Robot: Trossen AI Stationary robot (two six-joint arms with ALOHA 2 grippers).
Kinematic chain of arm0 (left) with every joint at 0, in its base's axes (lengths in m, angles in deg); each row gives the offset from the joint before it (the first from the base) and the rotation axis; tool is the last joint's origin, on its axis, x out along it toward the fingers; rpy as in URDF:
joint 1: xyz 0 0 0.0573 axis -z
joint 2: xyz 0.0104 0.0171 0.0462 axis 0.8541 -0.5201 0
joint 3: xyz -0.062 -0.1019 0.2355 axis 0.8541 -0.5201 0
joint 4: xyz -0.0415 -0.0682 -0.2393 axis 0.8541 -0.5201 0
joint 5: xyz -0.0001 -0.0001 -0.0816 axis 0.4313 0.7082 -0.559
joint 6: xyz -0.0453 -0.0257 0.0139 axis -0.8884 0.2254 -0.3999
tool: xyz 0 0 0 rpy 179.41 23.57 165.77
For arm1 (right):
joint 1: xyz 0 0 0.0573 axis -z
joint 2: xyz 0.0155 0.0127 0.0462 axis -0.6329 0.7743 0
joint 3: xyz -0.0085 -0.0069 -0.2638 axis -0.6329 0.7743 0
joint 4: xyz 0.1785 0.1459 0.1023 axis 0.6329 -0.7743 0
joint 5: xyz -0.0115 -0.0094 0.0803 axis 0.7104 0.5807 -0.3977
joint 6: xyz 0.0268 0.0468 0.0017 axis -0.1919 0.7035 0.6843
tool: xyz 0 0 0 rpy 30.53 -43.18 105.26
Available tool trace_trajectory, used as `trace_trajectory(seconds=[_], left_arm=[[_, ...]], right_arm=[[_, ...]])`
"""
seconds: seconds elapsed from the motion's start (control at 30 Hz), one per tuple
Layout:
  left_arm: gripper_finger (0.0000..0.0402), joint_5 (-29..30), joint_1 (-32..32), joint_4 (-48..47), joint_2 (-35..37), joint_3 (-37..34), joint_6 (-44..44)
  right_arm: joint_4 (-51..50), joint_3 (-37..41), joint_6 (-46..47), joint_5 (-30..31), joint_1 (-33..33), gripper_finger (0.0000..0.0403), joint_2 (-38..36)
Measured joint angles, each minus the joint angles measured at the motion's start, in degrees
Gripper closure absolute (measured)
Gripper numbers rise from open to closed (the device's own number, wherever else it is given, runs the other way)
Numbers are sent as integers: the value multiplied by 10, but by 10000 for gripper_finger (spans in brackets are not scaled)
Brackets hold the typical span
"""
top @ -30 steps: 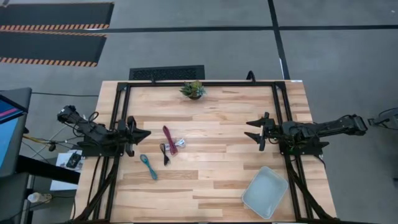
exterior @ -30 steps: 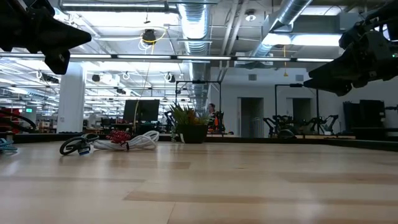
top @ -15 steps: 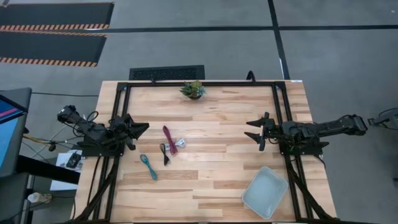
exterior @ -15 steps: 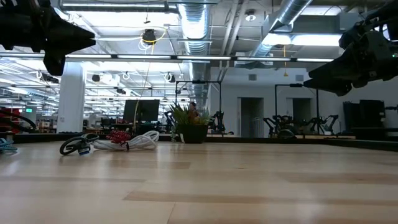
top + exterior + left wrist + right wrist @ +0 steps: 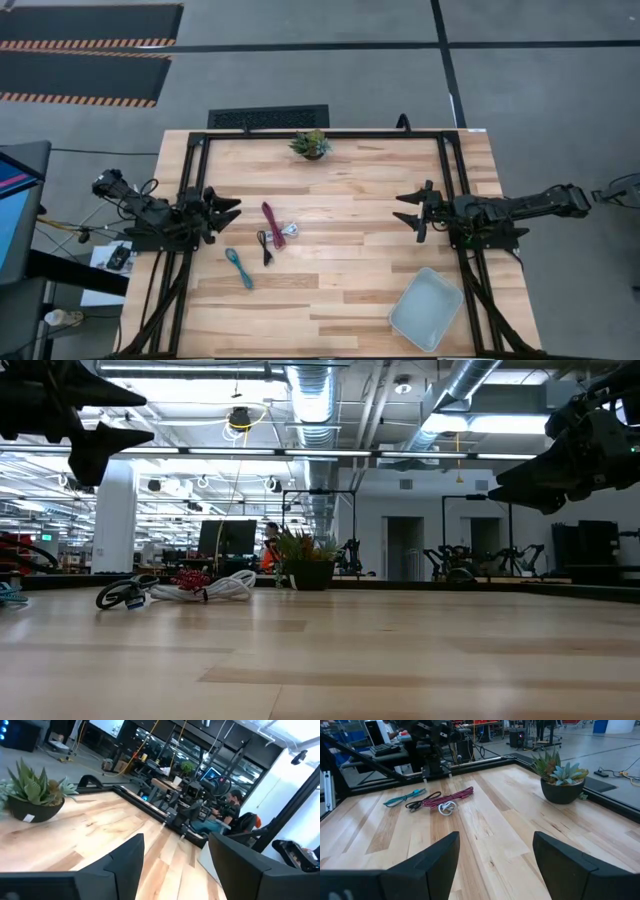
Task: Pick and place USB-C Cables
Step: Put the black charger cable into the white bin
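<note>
— Near the left gripper [image 5: 232,209], fingers spread, lie four cables [image 5: 268,235]; right gripper [image 5: 405,211] also spread, waiting apart.
— Light and floppy, probably; pinch each bundle mid-coil.

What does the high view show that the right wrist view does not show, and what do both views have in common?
Only the high view shows the clear tray near the right arm and the right end effector from above, open.

Only the right wrist view shows the room behind the table, with a person's arm at a desk.

Both show the maroon cable, the white cable, the black cable, the teal cable, the potted plant and the left end effector.
</note>
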Motion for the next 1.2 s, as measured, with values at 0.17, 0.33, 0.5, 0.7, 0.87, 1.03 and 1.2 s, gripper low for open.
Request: trace_trajectory(seconds=[0.17,0.33,0.5,0.7,0.87,1.03,1.2], left_arm=[[193,0,0,-4,0,0,2],[194,-10,0,-4,0,0,3],[194,-10,0,-6,0,0,2],[194,10,0,-19,0,0,-12],[194,-7,0,-19,0,0,-33],[194,-23,0,-7,0,0,-59],[194,-33,0,-5,0,6,-94]], right_arm=[[0,0,0,0,0,124,0],[0,0,0,0,0,124,0],[0,0,0,0,0,124,0],[0,0,0,0,0,124,0],[0,0,0,0,0,124,0],[0,0,0,0,0,124,0],[0,0,0,0,0,124,0]])
